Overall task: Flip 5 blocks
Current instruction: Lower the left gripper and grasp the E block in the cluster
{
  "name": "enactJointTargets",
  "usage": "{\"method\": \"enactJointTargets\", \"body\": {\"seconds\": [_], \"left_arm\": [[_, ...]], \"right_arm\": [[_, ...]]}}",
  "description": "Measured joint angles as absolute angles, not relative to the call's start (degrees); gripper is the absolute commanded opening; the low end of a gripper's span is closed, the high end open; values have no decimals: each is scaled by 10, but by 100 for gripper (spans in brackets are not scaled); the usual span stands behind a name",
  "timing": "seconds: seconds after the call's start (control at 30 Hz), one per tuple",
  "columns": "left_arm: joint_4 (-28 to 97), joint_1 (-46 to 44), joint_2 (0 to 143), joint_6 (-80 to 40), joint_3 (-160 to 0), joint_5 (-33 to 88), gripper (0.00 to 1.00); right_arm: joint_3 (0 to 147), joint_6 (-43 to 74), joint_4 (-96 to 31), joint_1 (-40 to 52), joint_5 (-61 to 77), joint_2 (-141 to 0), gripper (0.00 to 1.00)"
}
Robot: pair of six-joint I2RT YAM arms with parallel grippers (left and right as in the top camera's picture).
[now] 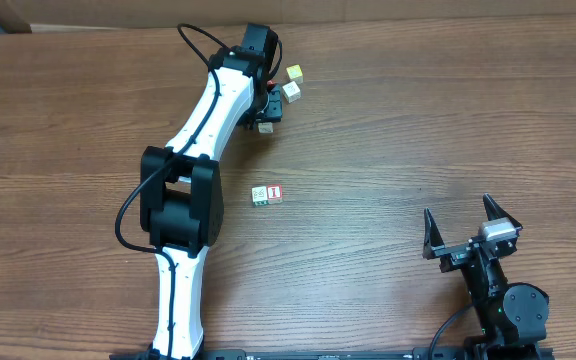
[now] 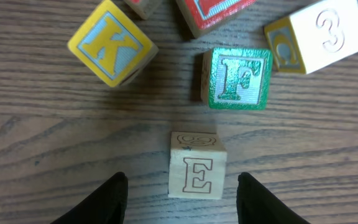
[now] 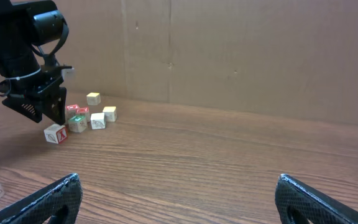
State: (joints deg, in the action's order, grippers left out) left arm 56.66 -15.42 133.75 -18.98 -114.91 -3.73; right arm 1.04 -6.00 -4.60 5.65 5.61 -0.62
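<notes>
The wood-grain worktop [image 1: 388, 120] shows in every view. The white-and-black left arm [image 1: 208, 120] runs from the bottom edge up to the upper centre of the overhead view. The right claw [image 1: 459, 212] sits at lower right, fingers spread wide with nothing between them. The left claw [image 2: 185, 199] hangs low over the worktop with its fingers apart. The pale E block [image 2: 196, 171] lies flat between them at the bottom centre of the left wrist view, with a gap on each side. Just above it are a green F cube [image 2: 236, 78] and a yellow K cube [image 2: 112, 43]. In the overhead centre, the red I block [image 1: 275, 192] touches a green-printed block [image 1: 259, 195].
</notes>
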Motion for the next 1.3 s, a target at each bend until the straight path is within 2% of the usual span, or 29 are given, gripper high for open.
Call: {"method": "enactJointTargets", "body": {"seconds": [0.23,0.57,0.73,0.87,1.03,1.2,1.3], "left_arm": [[532,-160,1338,-163,-1120,-37,49],[487,-162,1338,-154,-1098,-36,40],[487,-162,1338,-150,-1090,-36,39],[488,-162,1338,-150,-1090,-36,33],[488,-162,1338,-148,-1090,-36,32],[491,-162,1338,-149,-1090,-36,25],[493,-162,1338,-150,-1090,-35,25]], "right_arm": [[10,-60,-46,57,56,-6,100],[10,-60,-46,57,56,-6,100],[10,-60,-46,57,56,-6,100],[10,-60,-46,57,56,-6,100],[10,-60,-46,57,56,-6,100],[10,-60,-46,57,56,-6,100],[10,-60,-46,57,56,-6,100]]}}
